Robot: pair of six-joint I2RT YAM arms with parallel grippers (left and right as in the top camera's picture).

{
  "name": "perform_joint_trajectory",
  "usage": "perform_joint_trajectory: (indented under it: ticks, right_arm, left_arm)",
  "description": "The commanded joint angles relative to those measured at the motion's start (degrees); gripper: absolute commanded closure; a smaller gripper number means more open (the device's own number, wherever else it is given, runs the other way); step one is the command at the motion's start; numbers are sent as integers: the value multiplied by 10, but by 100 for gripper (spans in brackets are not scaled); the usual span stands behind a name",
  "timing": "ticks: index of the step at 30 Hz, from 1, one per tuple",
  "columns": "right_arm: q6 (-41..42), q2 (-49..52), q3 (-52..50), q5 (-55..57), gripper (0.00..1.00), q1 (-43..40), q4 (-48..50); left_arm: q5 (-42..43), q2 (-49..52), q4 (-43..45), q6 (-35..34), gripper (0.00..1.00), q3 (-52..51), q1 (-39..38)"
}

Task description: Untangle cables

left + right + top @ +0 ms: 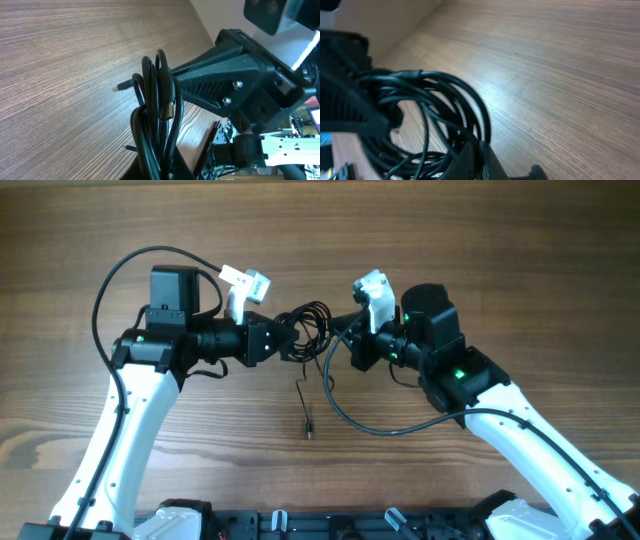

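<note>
The cables (312, 327) are a bundle of thin black cords held in the air between my two grippers at the table's middle. One loose end with a small plug (308, 432) hangs down toward the table. My left gripper (287, 340) is shut on the bundle's left side; the cords (155, 115) rise out of its jaws (160, 172). My right gripper (345, 338) is shut on the bundle's right side; the coiled loops (427, 117) spread from its jaws (475, 160).
A thicker black wire (375, 425) loops from the right arm over the wooden table (520, 270). Another (105, 290) arcs over the left arm. The right gripper body (240, 85) fills the left wrist view close to the bundle.
</note>
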Motion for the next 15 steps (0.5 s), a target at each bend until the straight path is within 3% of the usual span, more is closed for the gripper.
perform_joint_trajectory:
  ticks: [1,6,11,13,15]
  right_arm:
    - [45,10,-3,104,95,-3,-6]
    - [91,59,-3,192,95,-3,-29]
    - [135,101,-3,195,95,-3,23]
    - [135,99,-3,192,96,-4,20]
    - [130,80,-3,181,86,-6,5]
  left_arm:
    - [58,-11,-1,5,96,3,1]
    - [103,-11,3,5,96,3,1]
    - [154,-11,5,7,96,3,1]
    - [148,-11,5,7,96,3,2]
    - [65,-11,2,4,96,3,2]
